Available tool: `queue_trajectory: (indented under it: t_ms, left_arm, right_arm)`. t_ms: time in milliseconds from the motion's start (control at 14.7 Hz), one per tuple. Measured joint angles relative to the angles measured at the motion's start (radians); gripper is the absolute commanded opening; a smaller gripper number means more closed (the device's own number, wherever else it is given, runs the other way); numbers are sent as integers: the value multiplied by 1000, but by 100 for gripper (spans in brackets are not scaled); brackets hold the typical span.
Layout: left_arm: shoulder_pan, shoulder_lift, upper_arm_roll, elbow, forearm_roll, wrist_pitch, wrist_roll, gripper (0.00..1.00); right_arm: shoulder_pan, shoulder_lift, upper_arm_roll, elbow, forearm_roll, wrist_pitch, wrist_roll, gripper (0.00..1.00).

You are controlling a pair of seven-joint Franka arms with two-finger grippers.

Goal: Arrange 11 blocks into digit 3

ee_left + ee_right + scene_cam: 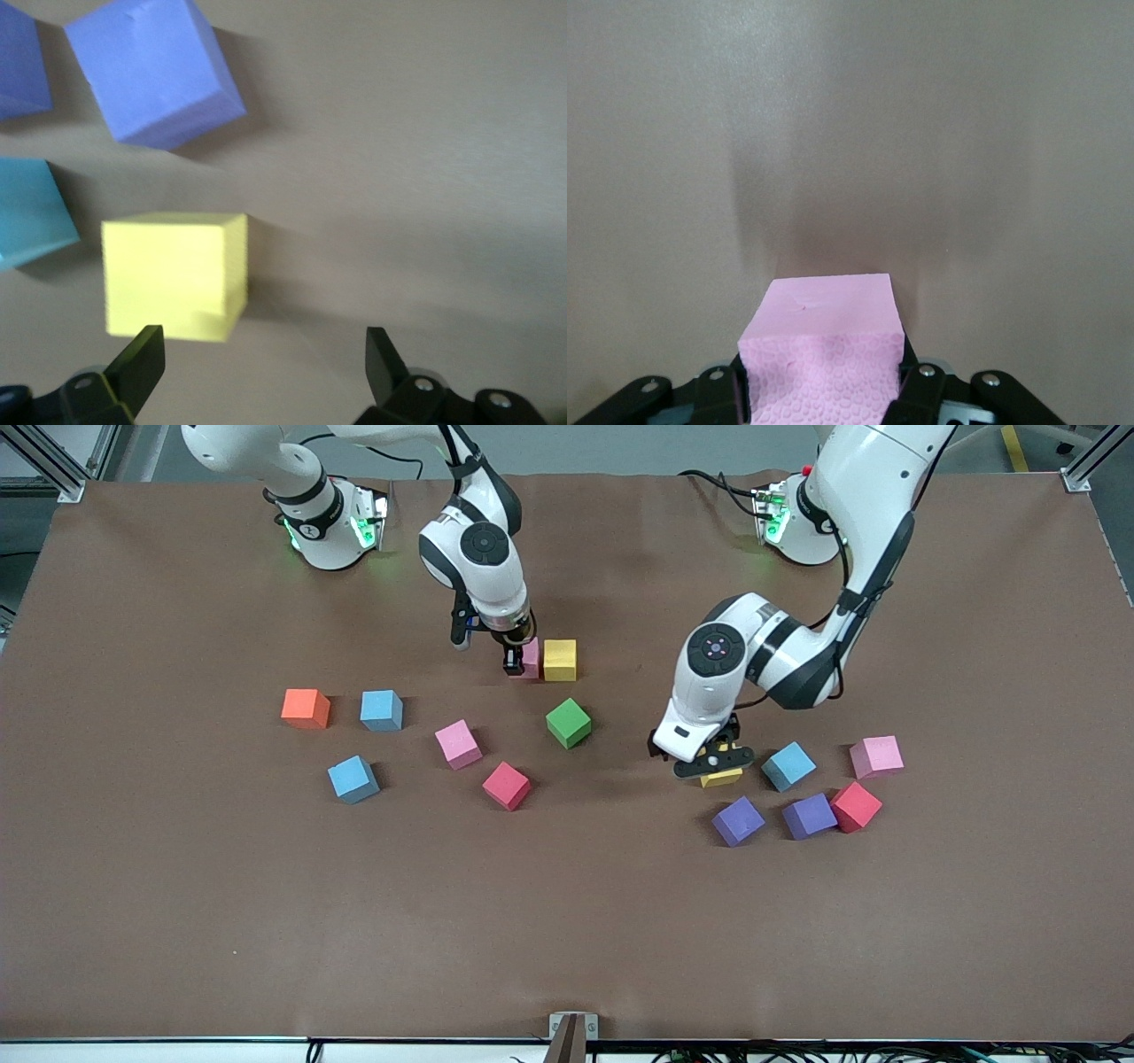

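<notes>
Beside the yellow block (560, 660), which sits toward the robots' bases, the right gripper (516, 657) has its fingers pinching a pink block (531, 657). It holds that block low at the bench (567, 921), just beside the yellow one; whether the two touch cannot be told. Judged from this, the digit 3 is barely begun: one block laid, a second being placed, nine outstanding.

The left gripper (714, 760) hangs with fingers spread wide just above a second yellow block (721, 778), well apart from the first and toward the left arm's end. In the left wrist view that block (174, 274) lies toward one side of the gap between the fingers, so the grasp appears not yet lined up.

Loose blocks nearer the camera than the first yellow block:
- green (568, 722), closest to it
- pink (458, 743), red (506, 785) and two light blue (381, 709) (353, 779), toward the right arm's end
- light blue (788, 766), pink (876, 756), red (856, 806) and two purple (737, 820) (809, 816), crowded round the left gripper

An orange cube (306, 708) lies farthest toward the right arm's end; it is no part of the figure.

Obstruction: the nearby light blue and purple blocks leave the spread fingers little room. The green block lies where the figure will probably grow.
</notes>
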Motion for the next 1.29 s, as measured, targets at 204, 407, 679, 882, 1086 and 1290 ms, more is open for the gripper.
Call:
queue_trajectory:
  t_ms: [204, 407, 679, 882, 1086, 1290]
  left_arm:
    - [40, -5, 0, -15, 1, 2, 96, 100]
    - [72, -7, 0, -25, 1, 24, 120, 100]
    - [87, -7, 0, -52, 1, 69, 120, 100]
    - [93, -6, 0, -83, 8, 122, 120, 100]
    - [93, -5, 0, -118, 44, 155, 118, 100]
    - [96, 1, 0, -144, 74, 217, 110, 100]
  right_arm:
    - [1, 4, 0, 7, 0, -2, 0, 0]
    - [1, 6, 0, 10, 1, -2, 0, 0]
    - [1, 10, 0, 17, 2, -4, 1, 0]
    - [1, 12, -1, 19, 3, -6, 1, 0]
    - [1, 12, -1, 21, 3, -8, 1, 0]
    - [1, 13, -1, 23, 3, -8, 1, 0]
